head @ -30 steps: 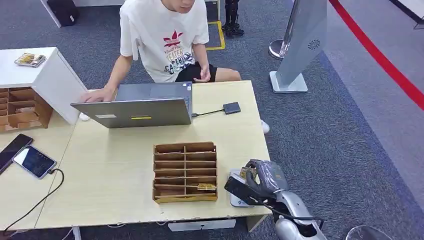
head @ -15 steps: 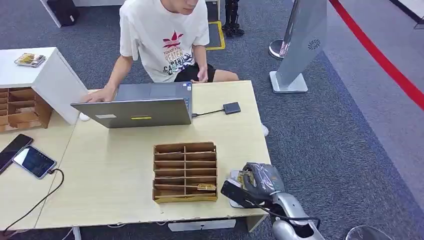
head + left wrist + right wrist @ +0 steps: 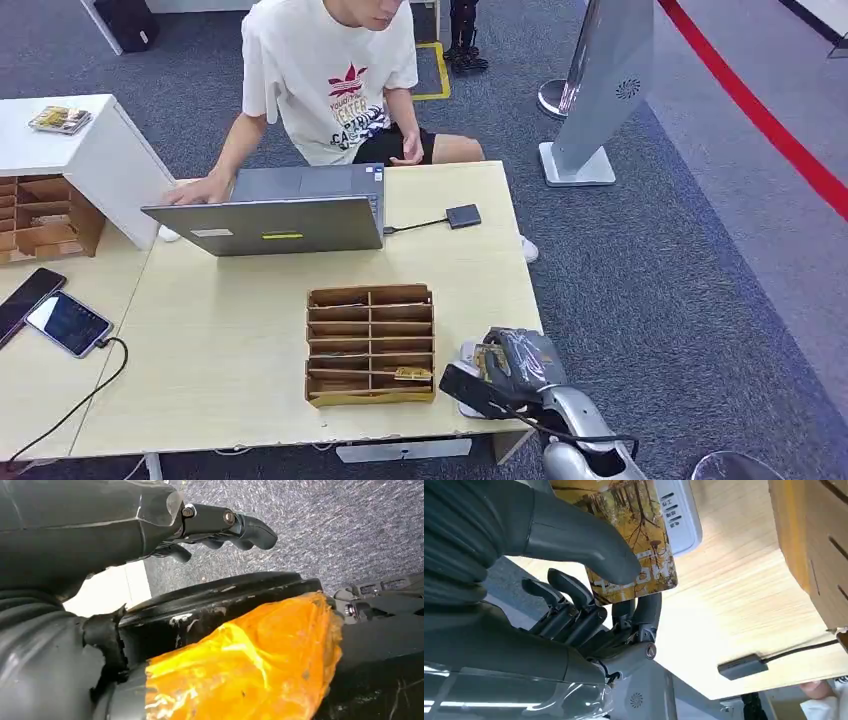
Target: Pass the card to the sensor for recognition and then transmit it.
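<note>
Head view, left to right: two phones (image 3: 55, 312) lie on the side table, one of them cabled. A person (image 3: 330, 75) in a white T-shirt with a red trefoil logo sits behind an open laptop (image 3: 275, 215). Its cable runs to a small dark adapter (image 3: 463, 215) on the pale wooden table (image 3: 220, 340). In the middle stands a brown slotted card box (image 3: 370, 343). Just right of it, at the table's near right corner, sits the white sensor (image 3: 468, 358), and the right hand (image 3: 522, 362) rests over it.

Right wrist view shows that hand pinching the card (image 3: 624, 535) between its thick thumb and the darker fingers (image 3: 574, 605) beneath. The card bears a yellow autumn-forest picture with pale lettering too cut off to read. It lies flat over the sensor, its long axis running along the sensor's length and its free short edge pointing away from the wrist. Small printed labels on the sensor (image 3: 679, 510) are legible.

Against the frame a second ago, the right hand has dropped slightly lower and nearer the table edge over the sensor.

Left wrist view: the left hand (image 3: 220, 527) hangs over grey carpet, fingers nearly straight, holding nothing.
</note>
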